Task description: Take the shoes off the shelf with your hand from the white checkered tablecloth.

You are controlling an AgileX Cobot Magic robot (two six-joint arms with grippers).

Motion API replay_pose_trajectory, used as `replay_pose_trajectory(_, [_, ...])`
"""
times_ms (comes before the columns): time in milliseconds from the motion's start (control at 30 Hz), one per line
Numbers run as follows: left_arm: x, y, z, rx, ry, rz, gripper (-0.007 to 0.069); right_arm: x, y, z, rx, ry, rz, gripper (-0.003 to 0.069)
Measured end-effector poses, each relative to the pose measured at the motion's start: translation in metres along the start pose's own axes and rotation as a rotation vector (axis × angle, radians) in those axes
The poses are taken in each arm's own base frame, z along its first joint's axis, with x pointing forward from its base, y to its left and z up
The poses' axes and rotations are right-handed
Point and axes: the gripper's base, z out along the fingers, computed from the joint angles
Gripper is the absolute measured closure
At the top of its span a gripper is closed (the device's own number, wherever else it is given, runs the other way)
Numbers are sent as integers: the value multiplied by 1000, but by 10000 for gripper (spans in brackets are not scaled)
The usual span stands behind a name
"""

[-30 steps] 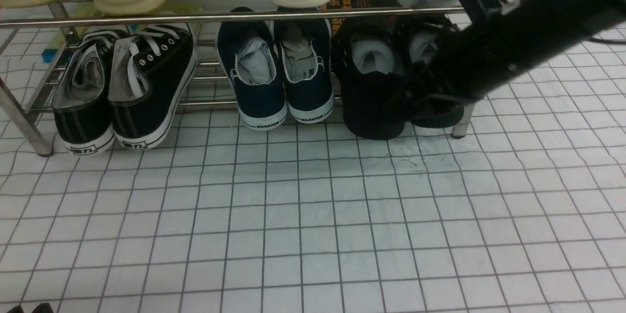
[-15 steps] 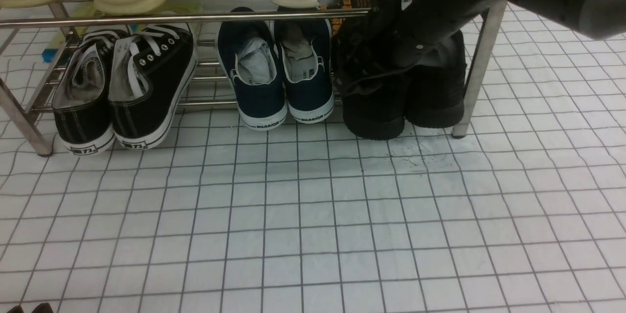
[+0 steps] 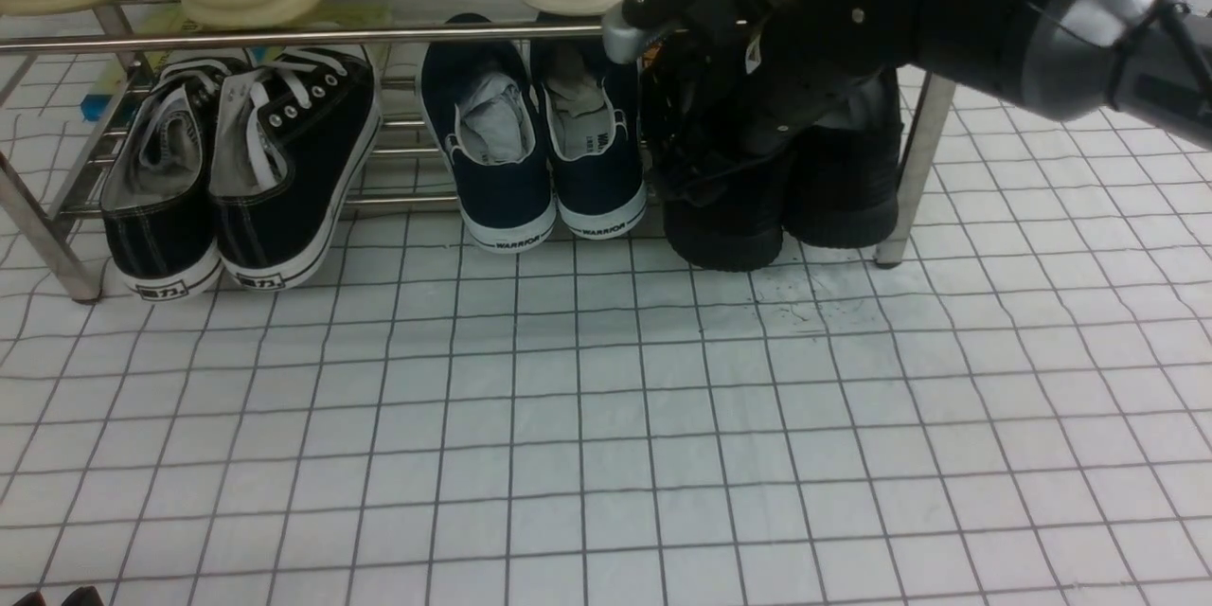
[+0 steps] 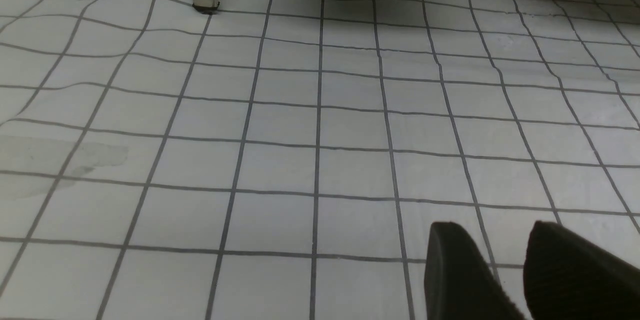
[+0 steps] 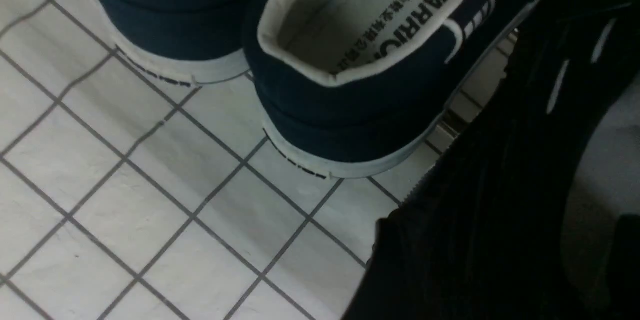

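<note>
Down on the shelf, chunky all-black shoes, heels outward; hand over them, apart or together unclear.

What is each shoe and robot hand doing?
All-black chunky lace-up shoes, on shiny steel-tube shelf, unlifted.
Navy white-soled slip-ons, on shelf, paper-stuffed.
Black white-laced canvas sneakers, on shelf.
Bulky black right arm, over black shoes, jaws hidden.
Black left gripper, open, empty.

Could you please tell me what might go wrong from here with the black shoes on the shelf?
The right arm seems close to the shelf's front bar, so lifting the black shoes could snag there. The navy slip-ons stand right beside them and might get dragged or knocked. One grab may bring only one shoe.
</note>
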Motion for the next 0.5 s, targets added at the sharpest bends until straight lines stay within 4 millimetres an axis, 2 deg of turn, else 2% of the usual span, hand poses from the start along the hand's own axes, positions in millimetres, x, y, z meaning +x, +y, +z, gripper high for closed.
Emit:
replay_pose_trajectory(133, [0,0,0,0,0,-1,383,4,0,9,7,19,-11,152])
replay_pose_trajectory(200, [0,0,0,0,0,-1,383,6,0,13,10,30,-17,260])
replay_pose_trajectory(233, [0,0,0,0,0,-1,383,5,0,13,10,30,-17,272])
replay_pose_trajectory(333, [0,0,0,0,0,-1,383,6,-1,13,14,31,-22,543])
replay_pose_trajectory(367, [0,0,0,0,0,-1,383,6,-1,13,14,31,-22,557])
replay_pose_trajectory(400, [0,0,0,0,0,-1,383,5,-1,12,14,31,-22,634])
replay_pose_trajectory(500, [0,0,0,0,0,-1,383,5,-1,7,13,42,-22,648])
